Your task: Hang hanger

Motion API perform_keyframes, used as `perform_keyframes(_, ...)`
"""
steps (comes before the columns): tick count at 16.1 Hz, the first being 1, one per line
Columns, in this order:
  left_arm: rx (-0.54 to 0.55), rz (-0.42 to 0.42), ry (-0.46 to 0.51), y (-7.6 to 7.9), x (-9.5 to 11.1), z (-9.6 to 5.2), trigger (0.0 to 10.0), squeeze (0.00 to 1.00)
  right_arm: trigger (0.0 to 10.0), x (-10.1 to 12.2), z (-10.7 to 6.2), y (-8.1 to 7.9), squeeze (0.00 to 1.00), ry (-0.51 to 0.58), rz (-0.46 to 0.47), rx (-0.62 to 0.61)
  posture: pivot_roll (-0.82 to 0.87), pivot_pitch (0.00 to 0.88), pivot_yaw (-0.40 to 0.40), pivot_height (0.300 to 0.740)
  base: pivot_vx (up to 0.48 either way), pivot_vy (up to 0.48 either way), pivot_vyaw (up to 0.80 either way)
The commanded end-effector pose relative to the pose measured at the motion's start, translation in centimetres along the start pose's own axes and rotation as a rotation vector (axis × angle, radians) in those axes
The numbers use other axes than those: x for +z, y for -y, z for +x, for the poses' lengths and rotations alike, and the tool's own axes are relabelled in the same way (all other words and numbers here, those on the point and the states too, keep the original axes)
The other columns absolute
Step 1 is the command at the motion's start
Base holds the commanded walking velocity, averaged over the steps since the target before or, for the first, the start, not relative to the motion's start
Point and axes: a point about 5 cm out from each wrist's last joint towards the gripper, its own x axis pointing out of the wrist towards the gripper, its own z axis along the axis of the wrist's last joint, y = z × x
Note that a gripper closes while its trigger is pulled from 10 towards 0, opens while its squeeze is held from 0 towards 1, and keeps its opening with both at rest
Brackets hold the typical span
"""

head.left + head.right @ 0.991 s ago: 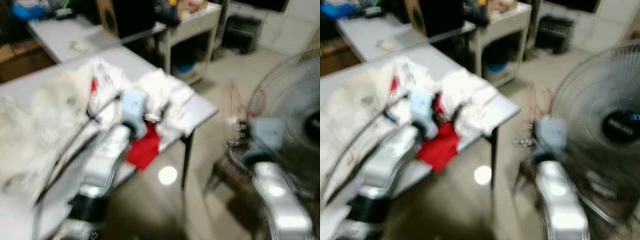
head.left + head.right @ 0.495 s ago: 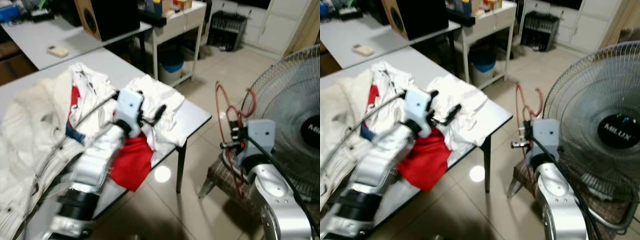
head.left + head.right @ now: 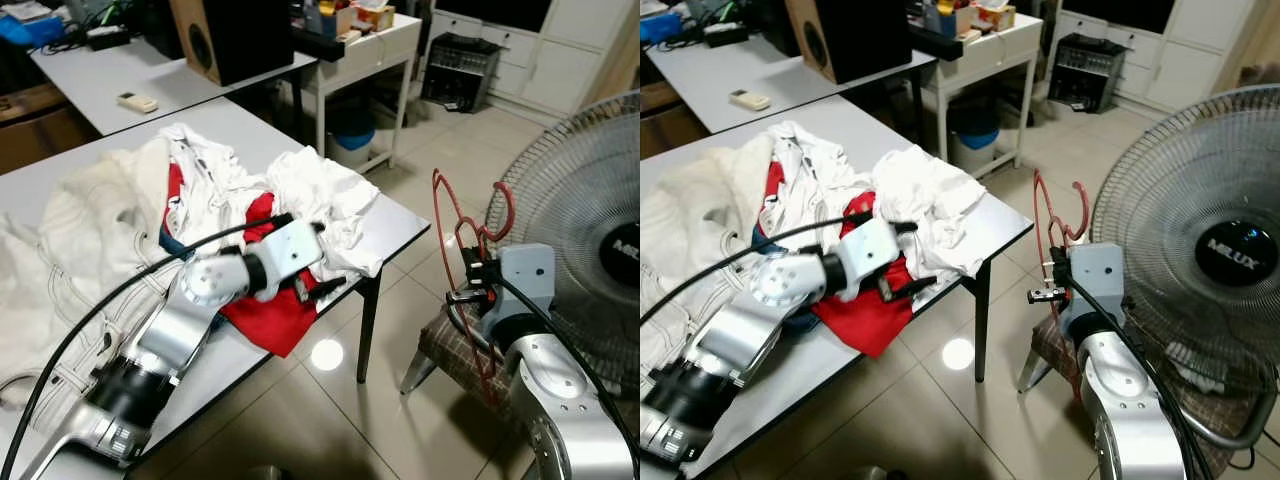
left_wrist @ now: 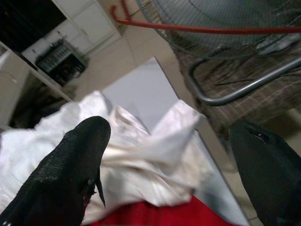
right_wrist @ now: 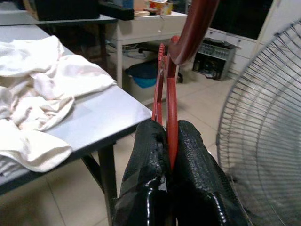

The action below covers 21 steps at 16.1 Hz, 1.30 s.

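Right wrist view puts my right gripper [image 5: 168,155] clamped tight on the red hanger [image 5: 168,101], the two black fingers [image 5: 146,155] pressed against the thin wire from either side, with its hook curving up above them. From my head, the same hanger [image 3: 462,225] stands upright in that gripper [image 3: 468,295] out in the open space past the corner of the grey surface [image 3: 395,222], above the tiled floor [image 3: 400,420], and just beside the wire guard of a large standing fan [image 3: 1200,250] on my right. Part of the hanger's lower wire runs down in front of a chequered stool seat [image 3: 450,350] that sits under my right arm. My left gripper [image 3: 322,290] reaches over the near edge of the surface with its fingers [image 4: 70,169] spread wide and nothing between them, hovering over a heap of white clothes [image 3: 320,195] and a red garment [image 3: 275,315] that droops off the edge. A larger cream garment [image 3: 80,230] covers the far left part of the surface. Behind it stand a second surface with a remote control [image 3: 138,101], a dark speaker box [image 3: 225,35], and a white side table [image 3: 385,40] with a blue bin [image 3: 352,135] under it.
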Motion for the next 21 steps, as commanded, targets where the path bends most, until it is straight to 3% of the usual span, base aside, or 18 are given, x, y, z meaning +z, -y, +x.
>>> perform_keyframes(1,0.015,0.041,-0.009,-0.2,0.1,0.4,10.0,0.00,10.0,0.1,-0.2,0.3,0.00,0.002,0.003,-0.002,-0.11,0.030,0.060,0.740,0.000,0.000,0.00)
perform_keyframes(3,0.053,0.066,-0.008,-0.6,0.3,1.1,10.0,0.00,10.0,-0.4,-0.5,0.4,0.00,-0.014,0.009,-0.004,-0.11,0.028,0.065,0.740,0.000,0.000,0.00)
perform_keyframes(7,-0.052,0.114,-0.029,0.0,-0.2,1.4,10.0,0.00,10.0,-2.1,-1.2,0.3,0.00,-0.080,0.011,0.030,-0.11,0.028,0.067,0.740,0.000,0.000,0.00)
perform_keyframes(8,-0.051,0.137,-0.039,-0.2,-0.3,1.5,8.3,0.00,10.0,-2.5,-1.4,0.5,0.00,-0.091,0.009,0.027,-0.11,0.026,0.068,0.740,0.000,0.000,0.00)
perform_keyframes(9,-0.049,0.146,-0.041,-0.3,-0.4,1.7,2.7,0.00,10.0,-2.7,-1.6,0.7,0.00,-0.098,0.007,0.024,-0.11,0.025,0.068,0.740,0.000,0.000,0.00)
perform_keyframes(10,-0.050,0.160,-0.039,-0.3,-0.4,2.0,0.0,0.00,10.0,-3.0,-1.7,0.9,0.00,-0.108,0.001,0.020,-0.11,0.021,0.071,0.740,0.000,0.000,0.00)
perform_keyframes(19,-0.099,0.235,-0.068,-0.1,-0.9,2.6,0.0,0.00,10.0,-3.2,-1.8,1.5,0.00,-0.111,-0.013,0.018,-0.11,0.020,0.067,0.740,0.000,0.000,0.00)
perform_keyframes(21,-0.084,0.290,-0.114,-0.2,-1.5,2.8,0.0,0.00,10.0,-3.1,-1.7,1.5,0.00,-0.107,-0.015,0.020,-0.11,0.023,0.068,0.740,0.000,0.000,0.00)
